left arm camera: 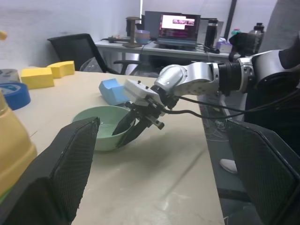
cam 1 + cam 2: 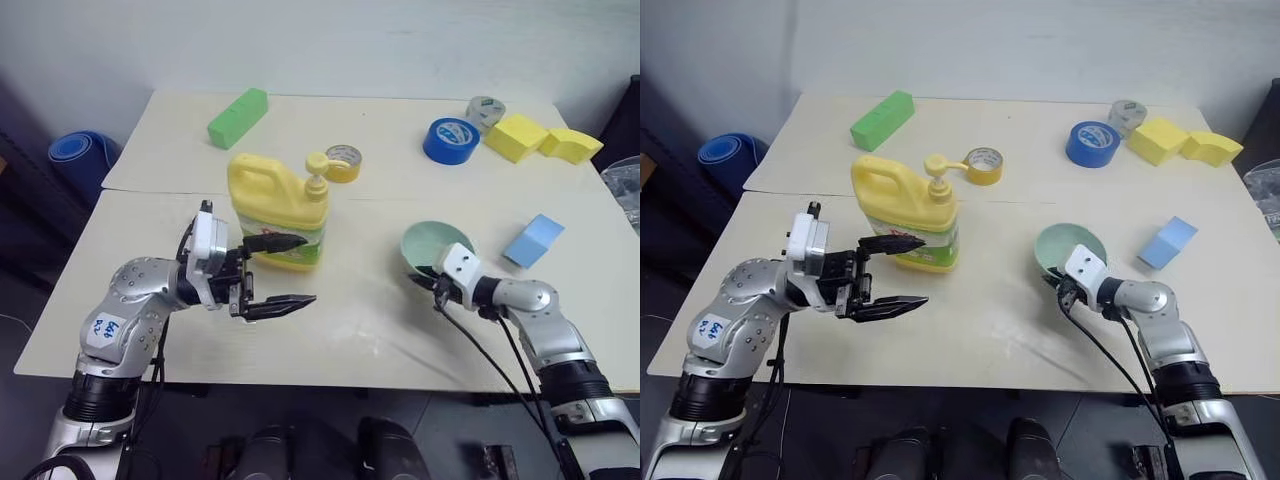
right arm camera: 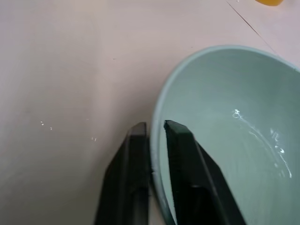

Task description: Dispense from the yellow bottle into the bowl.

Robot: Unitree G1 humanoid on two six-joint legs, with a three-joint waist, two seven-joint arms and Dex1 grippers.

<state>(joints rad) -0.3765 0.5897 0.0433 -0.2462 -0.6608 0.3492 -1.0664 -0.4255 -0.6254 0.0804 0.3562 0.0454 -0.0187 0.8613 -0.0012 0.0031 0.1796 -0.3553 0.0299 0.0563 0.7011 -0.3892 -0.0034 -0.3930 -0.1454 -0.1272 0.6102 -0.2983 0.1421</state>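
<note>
Right now my right gripper is closing on the near rim of the small, smooth, pale mint-green bowl, one black finger inside the wall and the other outside, as the right wrist view shows plainly. The bowl sits on the pale tabletop, right of centre and tipped a little toward my hand. My left gripper hangs with its two black fingers spread wide, holding nothing, just in front of the large yellow plastic detergent jug with its moulded handle and yellow pump top. The upper finger overlaps the jug's green-and-yellow label in the head views, though I cannot tell whether it touches. The jug stands upright near the seam between the two table leaves, its spout turned toward the bowl's side, and the bowl lies well apart from it.

I judge the step in hand to be setting up: bowl about to be gripped, pump not yet pressed, nothing visibly dispensed beyond a faint sheen inside the bowl. Next, I think, the bowl must be drawn under the spout, keeping it level so it does not slip from my pinch. My left hand then needs to steady the jug or press the pump straight down.
</note>
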